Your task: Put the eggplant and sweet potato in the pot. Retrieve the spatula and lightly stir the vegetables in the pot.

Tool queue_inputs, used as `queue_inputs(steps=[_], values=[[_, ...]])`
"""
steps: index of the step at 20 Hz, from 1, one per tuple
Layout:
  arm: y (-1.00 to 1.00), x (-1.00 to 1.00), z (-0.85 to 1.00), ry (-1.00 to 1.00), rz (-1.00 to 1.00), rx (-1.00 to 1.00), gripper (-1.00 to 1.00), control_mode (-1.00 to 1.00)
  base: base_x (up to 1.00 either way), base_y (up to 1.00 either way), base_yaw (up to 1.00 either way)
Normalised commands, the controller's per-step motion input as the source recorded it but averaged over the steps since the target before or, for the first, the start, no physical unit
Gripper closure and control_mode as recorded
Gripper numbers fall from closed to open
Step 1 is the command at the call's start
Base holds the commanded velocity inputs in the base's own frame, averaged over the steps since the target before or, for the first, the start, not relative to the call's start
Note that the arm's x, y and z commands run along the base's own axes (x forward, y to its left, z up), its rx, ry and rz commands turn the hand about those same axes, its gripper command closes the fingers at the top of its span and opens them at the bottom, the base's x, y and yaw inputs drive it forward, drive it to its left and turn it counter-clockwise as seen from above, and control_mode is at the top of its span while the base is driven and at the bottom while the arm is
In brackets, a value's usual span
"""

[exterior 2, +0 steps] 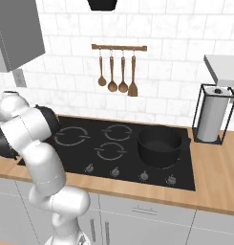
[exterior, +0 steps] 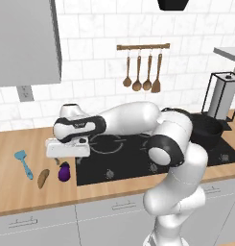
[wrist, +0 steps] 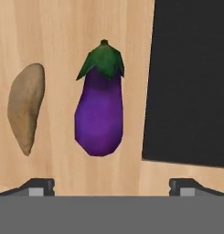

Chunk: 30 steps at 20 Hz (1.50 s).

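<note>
jaws: wide apart, holding nothing | eggplant [wrist: 99, 113]: on counter, seemingly below them | sweet potato [wrist: 25, 106]: beside it

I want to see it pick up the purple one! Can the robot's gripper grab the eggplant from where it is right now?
Probably yes. The gripper hangs open right above the eggplant, which lies on the wooden counter. The sweet potato beside it and the cooktop edge both leave gaps, so nothing seems to block the way down.
</note>
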Motion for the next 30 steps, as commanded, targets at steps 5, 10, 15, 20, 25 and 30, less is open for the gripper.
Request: queue_inputs(steps=[5,10,15,20,25,30], values=[[0.42,0.27,-0.36,0.0,-0.06,-0.03,-1.0,-1.0,0.0,0.0,0.0],[0.17,0.1,-0.3,0.0,-0.05,-0.09,-1.0,-1.0,0.0,0.0,0.0],[-0.11,0.0,-0.21,-0.02,-0.03,-0.11,-1.0,-1.0,0.0,0.0,0.0],[-0.33,-0.02,-0.14,-0.05,0.0,-0.04,-1.0,-1.0,0.0,0.0,0.0],[-0.38,-0.12,-0.26,-0.07,0.0,0.0,-1.0,-1.0,0.0,0.0,0.0],[-0.19,-0.11,-0.43,-0.03,0.0,0.05,-1.0,-1.0,0.0,0.0,0.0]])
